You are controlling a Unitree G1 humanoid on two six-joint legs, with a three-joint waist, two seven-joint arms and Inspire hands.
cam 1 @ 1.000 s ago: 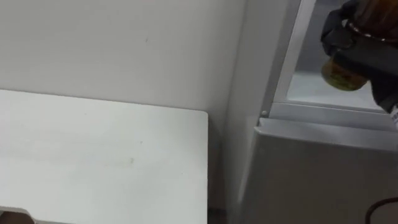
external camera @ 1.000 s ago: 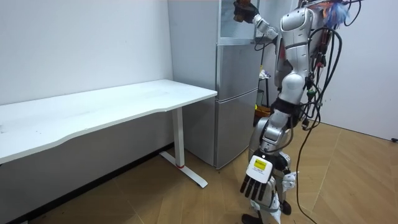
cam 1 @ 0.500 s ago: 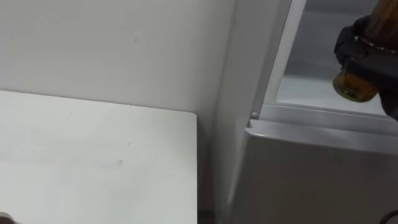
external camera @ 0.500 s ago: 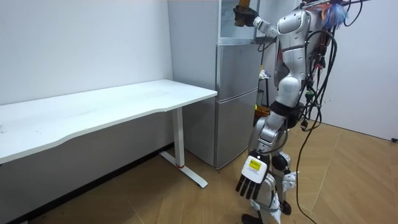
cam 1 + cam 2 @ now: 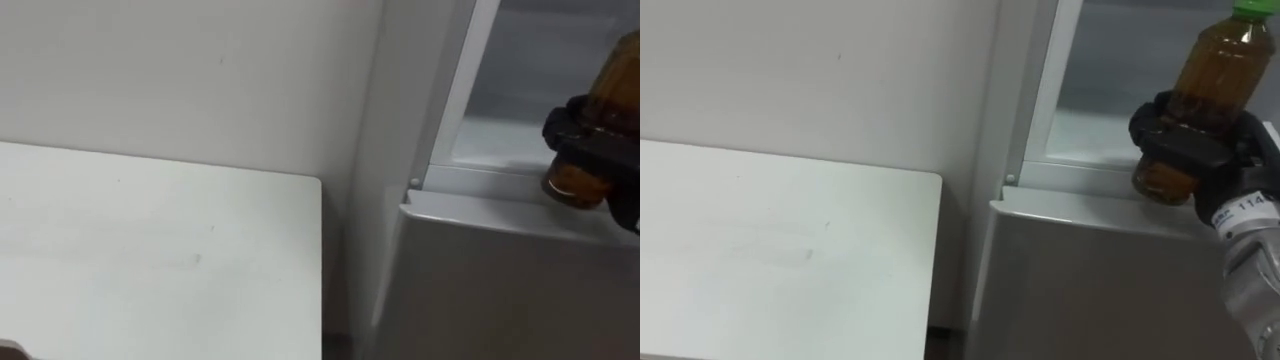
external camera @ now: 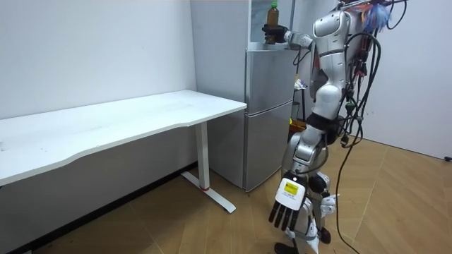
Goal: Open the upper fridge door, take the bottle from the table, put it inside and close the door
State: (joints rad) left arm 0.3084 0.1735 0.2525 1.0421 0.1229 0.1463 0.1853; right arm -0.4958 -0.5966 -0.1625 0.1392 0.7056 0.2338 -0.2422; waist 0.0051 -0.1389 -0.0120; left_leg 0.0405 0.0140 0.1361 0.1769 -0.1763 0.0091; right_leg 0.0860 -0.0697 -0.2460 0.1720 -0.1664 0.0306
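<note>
Presently: right hand (image 5: 1185,148), arm stretched forward at shoulder height, fingers curled round the lower half of the bottle (image 5: 1218,65). Bottle: upright, amber contents, green cap, base at the front sill of the open upper compartment of the fridge (image 5: 1090,285); contact with the sill cannot be told. Against a second ago: hand and bottle lower, bottle more upright. Left hand (image 6: 284,207): hanging by the thigh, fingers loosely straight. White counter (image 5: 770,270): beside the fridge.

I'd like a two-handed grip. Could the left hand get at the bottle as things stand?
Probably not. The left hand hangs open down by the robot's leg, while the right hand holds the bottle high at the fridge opening.
</note>
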